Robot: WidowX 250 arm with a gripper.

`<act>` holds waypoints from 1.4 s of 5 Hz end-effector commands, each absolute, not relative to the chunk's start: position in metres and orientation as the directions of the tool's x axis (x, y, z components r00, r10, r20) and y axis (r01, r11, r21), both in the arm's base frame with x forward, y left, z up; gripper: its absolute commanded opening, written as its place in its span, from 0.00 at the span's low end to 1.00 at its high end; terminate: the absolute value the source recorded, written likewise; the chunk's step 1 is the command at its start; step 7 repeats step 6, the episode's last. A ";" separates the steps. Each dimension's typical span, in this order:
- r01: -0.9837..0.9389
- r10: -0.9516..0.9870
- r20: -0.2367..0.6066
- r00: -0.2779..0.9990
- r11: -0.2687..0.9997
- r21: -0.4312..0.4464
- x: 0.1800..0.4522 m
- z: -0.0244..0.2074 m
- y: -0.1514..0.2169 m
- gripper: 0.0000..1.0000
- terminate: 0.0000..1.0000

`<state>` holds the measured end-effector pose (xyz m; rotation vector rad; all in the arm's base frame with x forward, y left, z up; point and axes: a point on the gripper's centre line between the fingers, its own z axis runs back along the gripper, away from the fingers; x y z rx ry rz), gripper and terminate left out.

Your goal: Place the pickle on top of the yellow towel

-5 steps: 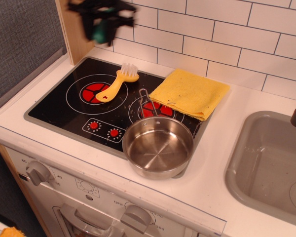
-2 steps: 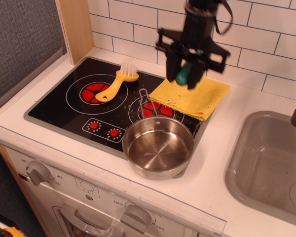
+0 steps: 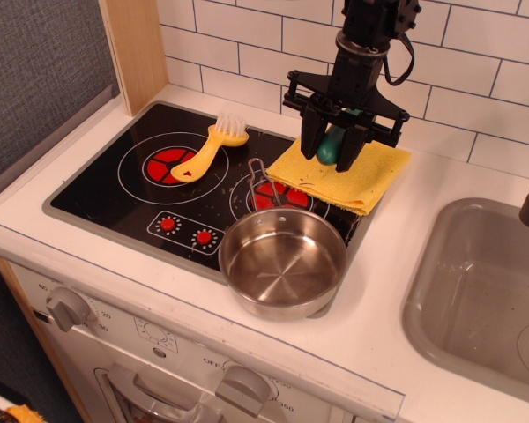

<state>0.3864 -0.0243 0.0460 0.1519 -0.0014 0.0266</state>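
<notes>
Yellow brush (image 3: 207,150) lies on the stovetop (image 3: 106,189) at 9 o'clock of the towel, steel pot (image 3: 283,262) at 6 o'clock. Gripper (image 3: 331,145) hangs over the yellow towel (image 3: 361,176), fingers pinching the pickle (image 3: 329,146) upright, low end just above the cloth's left part. To do this well: lower until the pickle meets the cloth, nudge toward 3 o'clock for centre, then spread the fingers and lift straight up.

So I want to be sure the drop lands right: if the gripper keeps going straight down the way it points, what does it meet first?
Most likely the yellow towel: the gripper, shut on the pickle, points down over it. Its height above the towel is hard to judge.
</notes>
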 end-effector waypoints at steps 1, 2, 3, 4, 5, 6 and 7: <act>-0.064 0.053 0.083 0.995 0.989 0.135 0.392 0.072 -0.010 1.00 0.00; -0.065 0.051 0.105 0.993 0.989 0.131 0.388 0.082 -0.014 1.00 0.00; -0.065 0.048 0.113 0.992 0.986 0.151 0.382 0.087 -0.014 1.00 0.00; -0.037 0.009 0.128 0.992 0.976 0.213 0.378 0.091 -0.011 1.00 0.00; -0.037 0.009 0.128 0.992 0.976 0.213 0.378 0.091 -0.011 1.00 0.00; -0.037 0.009 0.128 0.992 0.976 0.213 0.378 0.091 -0.011 1.00 1.00; -0.037 0.009 0.128 0.992 0.976 0.213 0.378 0.091 -0.011 1.00 1.00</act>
